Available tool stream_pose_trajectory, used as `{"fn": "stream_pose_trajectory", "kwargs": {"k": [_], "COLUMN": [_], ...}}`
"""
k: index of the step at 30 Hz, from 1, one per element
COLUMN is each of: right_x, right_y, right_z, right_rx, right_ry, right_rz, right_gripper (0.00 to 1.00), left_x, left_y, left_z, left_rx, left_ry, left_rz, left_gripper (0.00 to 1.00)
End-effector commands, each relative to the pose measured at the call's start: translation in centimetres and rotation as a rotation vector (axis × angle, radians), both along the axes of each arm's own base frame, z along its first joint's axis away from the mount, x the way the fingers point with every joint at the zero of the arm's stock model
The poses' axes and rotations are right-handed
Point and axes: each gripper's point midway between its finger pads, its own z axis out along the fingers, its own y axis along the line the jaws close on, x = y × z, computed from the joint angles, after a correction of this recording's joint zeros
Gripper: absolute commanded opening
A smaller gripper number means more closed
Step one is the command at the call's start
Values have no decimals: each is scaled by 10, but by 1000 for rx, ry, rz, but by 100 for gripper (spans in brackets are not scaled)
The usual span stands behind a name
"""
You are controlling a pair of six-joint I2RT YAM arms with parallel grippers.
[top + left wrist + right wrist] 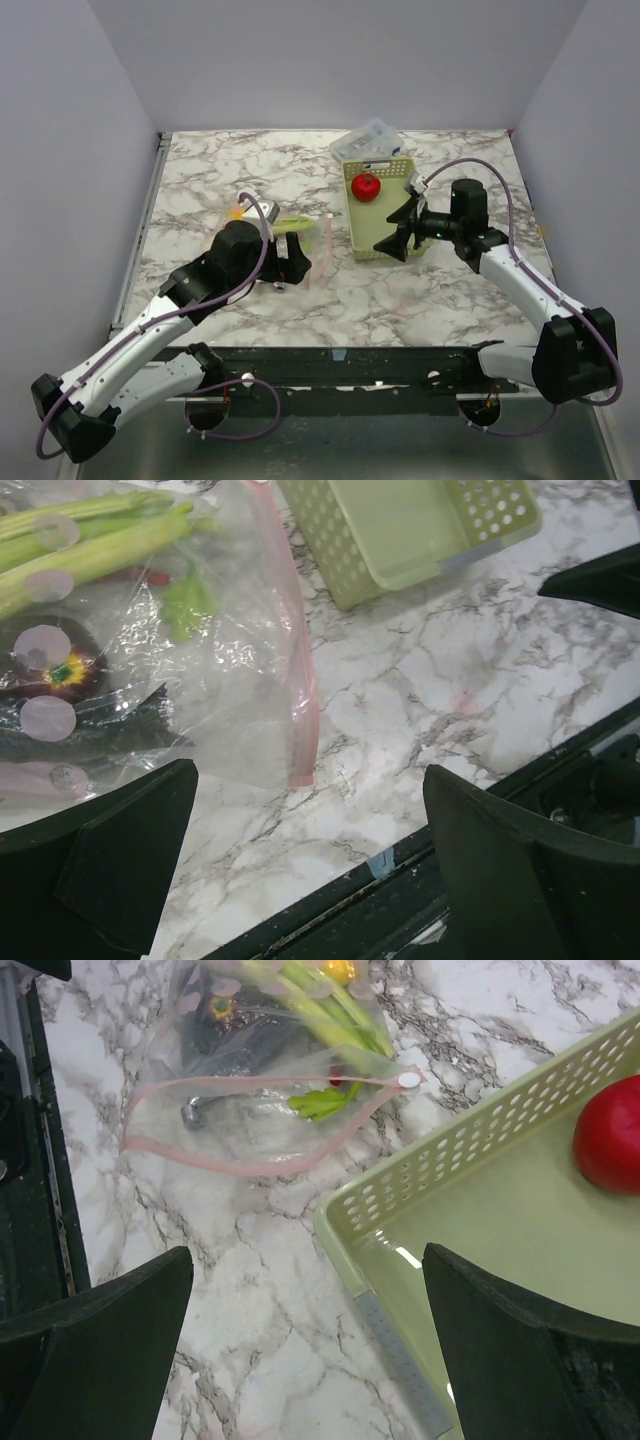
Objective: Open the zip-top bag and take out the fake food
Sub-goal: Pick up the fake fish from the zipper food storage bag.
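Zip-top bag (250,1080) mouth gaping, basket (425,1195) edge nearby

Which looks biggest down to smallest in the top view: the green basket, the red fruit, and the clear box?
1. green basket, largest.
2. clear box, just behind the basket.
3. red fruit, smallest, lying in the basket.

A clear, crinkly zip-top bag (250,1120) lies flat on the marble desk (220,170), pink-edged mouth gaping open. A pale green leek (100,550) and a dark beet (60,670) lie inside. A red round fruit (366,186) sits in the green basket (365,225) to its right.
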Motion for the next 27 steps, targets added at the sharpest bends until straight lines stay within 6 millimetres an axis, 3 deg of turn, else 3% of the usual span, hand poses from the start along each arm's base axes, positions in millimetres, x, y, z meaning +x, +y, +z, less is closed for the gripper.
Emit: {"fn": "stream_pose_trajectory", "kwargs": {"k": [1,11,19,24,27], "right_x": [-13,-28,-28,-32,-35], "right_y": [0,-10,-13,-12,-10], "right_z": [14,1,-5,-5,-8], "right_rx": [69,100,99,101,110], "right_ry": [-46,-85,-81,-80,-63], "right_rz": [56,87,89,102,128], "right_gripper": [100,100,100,100,100], "left_x": [18,43,64,72,72], "left_y": [6,-29,-56,-55,-50], "left_z": [-3,-24,-46,-60,-70], "left_rx": [163,467,593,673,715], "left_ry": [-23,-33,-12,12,31], "left_rz": [136,92,13,29,41], "left_gripper": [99,91,68,67,55]}}
